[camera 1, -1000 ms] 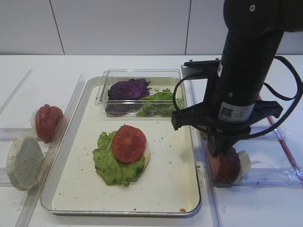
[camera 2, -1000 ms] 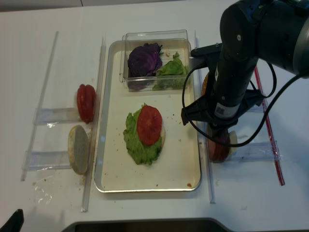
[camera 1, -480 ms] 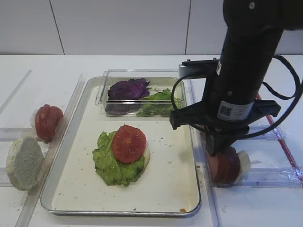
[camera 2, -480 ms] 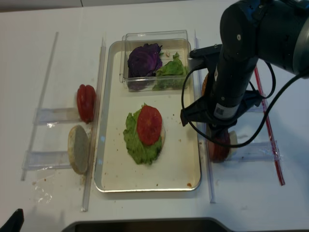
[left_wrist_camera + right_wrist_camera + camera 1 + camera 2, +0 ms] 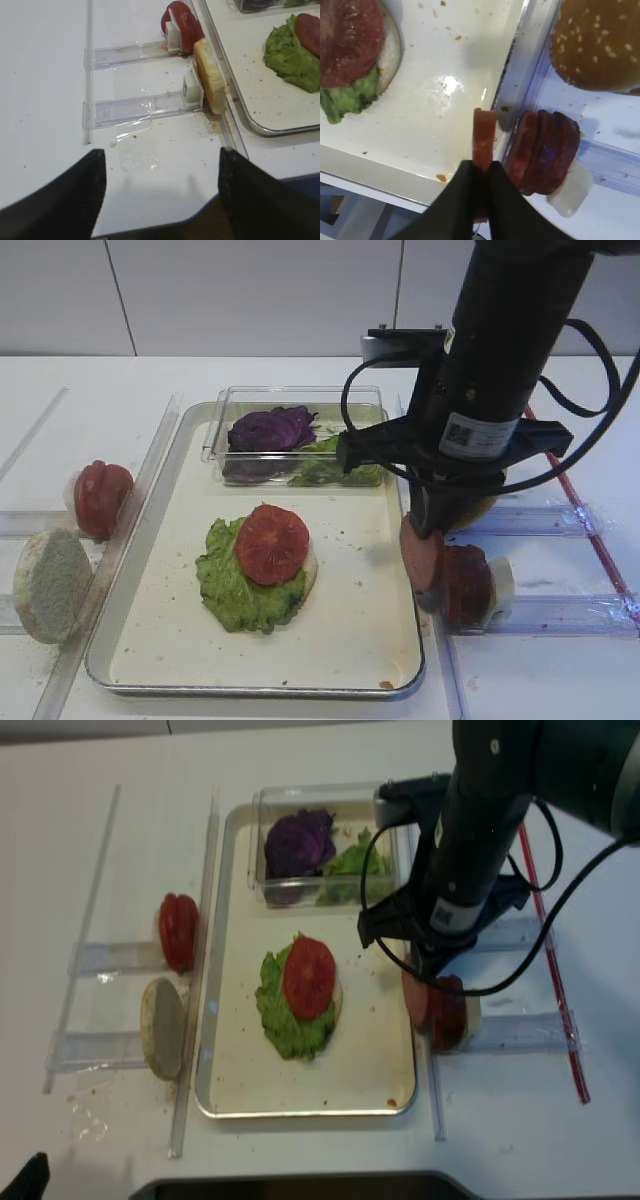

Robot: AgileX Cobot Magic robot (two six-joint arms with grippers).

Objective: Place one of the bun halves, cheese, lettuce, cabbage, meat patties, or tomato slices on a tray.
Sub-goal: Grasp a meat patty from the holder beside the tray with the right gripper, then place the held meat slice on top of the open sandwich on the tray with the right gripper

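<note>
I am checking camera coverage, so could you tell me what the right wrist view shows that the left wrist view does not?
Only the right wrist view shows the right gripper shut on a meat patty held on edge over the tray rim, the remaining meat patties stacked in their rack, and a sesame bun half. Only the left wrist view shows the pale bun half standing in its rack, spare tomato slices, and the open left gripper. Both show the tray with lettuce under a tomato slice.
</note>
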